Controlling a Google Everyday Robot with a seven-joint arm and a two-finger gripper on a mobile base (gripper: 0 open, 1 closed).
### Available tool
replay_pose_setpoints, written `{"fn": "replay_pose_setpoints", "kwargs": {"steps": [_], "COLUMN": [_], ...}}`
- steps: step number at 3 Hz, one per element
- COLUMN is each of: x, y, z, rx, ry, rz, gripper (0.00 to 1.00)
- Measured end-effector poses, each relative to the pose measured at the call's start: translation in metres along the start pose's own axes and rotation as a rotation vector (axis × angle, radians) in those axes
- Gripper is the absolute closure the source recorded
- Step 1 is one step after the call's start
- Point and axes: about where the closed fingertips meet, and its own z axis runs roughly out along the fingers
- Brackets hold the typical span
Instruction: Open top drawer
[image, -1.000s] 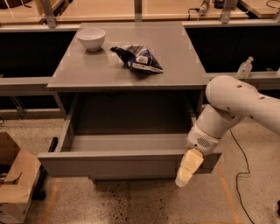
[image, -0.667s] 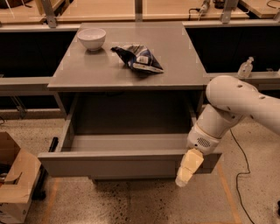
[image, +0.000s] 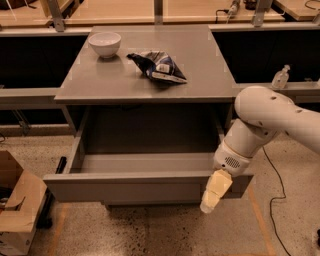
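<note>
The top drawer (image: 125, 189) is a wide plain grey handleless drawer. It stands pulled far out from under the cabinet top (image: 100, 82), and its inside looks empty. My gripper (image: 214, 192) hangs from the white arm at the right end of the drawer's front, its pale yellow fingers pointing down in front of the panel. No other drawer fronts show below it.
A white bowl (image: 104, 43) and a dark crumpled snack bag (image: 159, 66) lie on the cabinet top. A cardboard box (image: 15, 207) stands on the floor at the left. A small bottle (image: 280, 77) stands on a shelf at the right. A cable (image: 272, 187) lies on the floor at the right.
</note>
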Motion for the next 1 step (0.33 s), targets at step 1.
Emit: {"fn": "replay_pose_setpoints", "kwargs": {"steps": [1], "x": [-0.0001], "y": [0.0001], "z": [-0.0002], "rx": [0.000], "ry": [0.000], "rz": [0.000], "gripper": [0.00]}}
